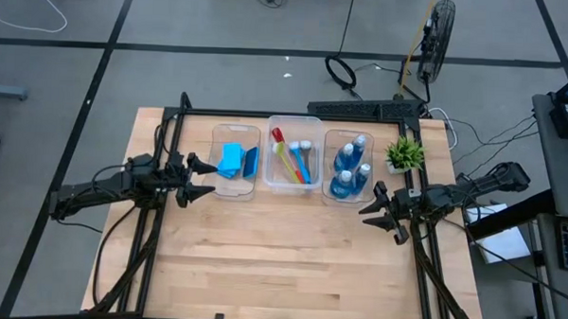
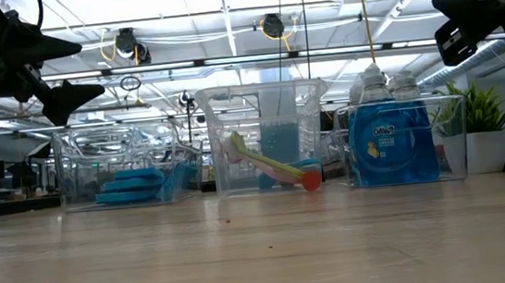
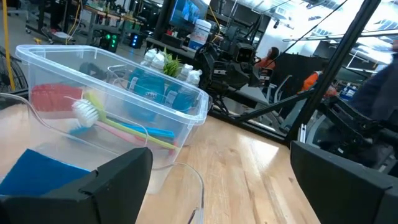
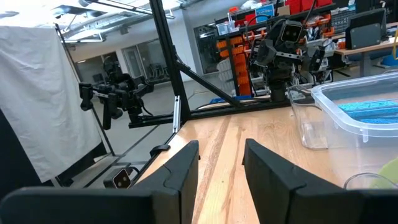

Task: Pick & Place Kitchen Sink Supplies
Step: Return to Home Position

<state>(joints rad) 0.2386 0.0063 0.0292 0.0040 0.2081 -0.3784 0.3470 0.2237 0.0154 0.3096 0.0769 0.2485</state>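
Three clear tubs stand side by side at the table's far middle. The left tub holds flat blue sponges. Long-handled brushes lie in the middle tub, red, yellow-green and blue among them. Blue bottles with pale caps stand in the right tub. My left gripper hovers open beside the sponge tub, on its left, holding nothing. My right gripper hovers open near the bottle tub's near right corner, nothing between its fingers.
A small green potted plant stands right of the bottle tub. Black frame bars run along the table's far edge and both sides. The bare wooden table top stretches from the tubs to the near edge.
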